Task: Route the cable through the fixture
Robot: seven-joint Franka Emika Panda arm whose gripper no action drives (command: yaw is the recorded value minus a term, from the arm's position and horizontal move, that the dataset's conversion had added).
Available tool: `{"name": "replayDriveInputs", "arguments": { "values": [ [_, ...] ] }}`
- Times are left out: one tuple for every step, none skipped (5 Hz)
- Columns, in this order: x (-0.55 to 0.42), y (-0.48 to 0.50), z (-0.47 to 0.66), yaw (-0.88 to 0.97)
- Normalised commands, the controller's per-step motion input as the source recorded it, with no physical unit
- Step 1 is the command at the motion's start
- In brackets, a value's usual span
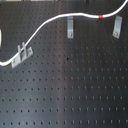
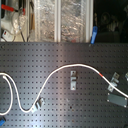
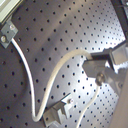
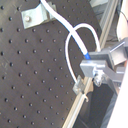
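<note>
The white cable lies in an S-curve across the black pegboard, from the first exterior view's left edge up to its top right. Its red band sits between the middle clip and the right clip. A third clip stands at the left, beside the cable. My gripper is out of the first exterior view. In the second exterior view the cable ends at my gripper near the right clip. Both wrist views show the gripper shut on the cable.
Beyond the board's far edge in the second exterior view stand foil-lined panels and loose wires. A metal frame rail runs along the board's edge close to the gripper. Clips stand up from the board.
</note>
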Motion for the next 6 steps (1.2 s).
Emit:
{"name": "replayDriveInputs", "arguments": {
  "values": [
    [0.002,0.020,0.00,0.00],
    [-0.005,0.118,0.00,0.00],
    [-0.172,0.759,-0.13,0.00],
    [-0.216,0.636,-0.08,0.00],
    [0.002,0.020,0.00,0.00],
    [-0.046,0.004,0.00,0.07]
  ]
}}
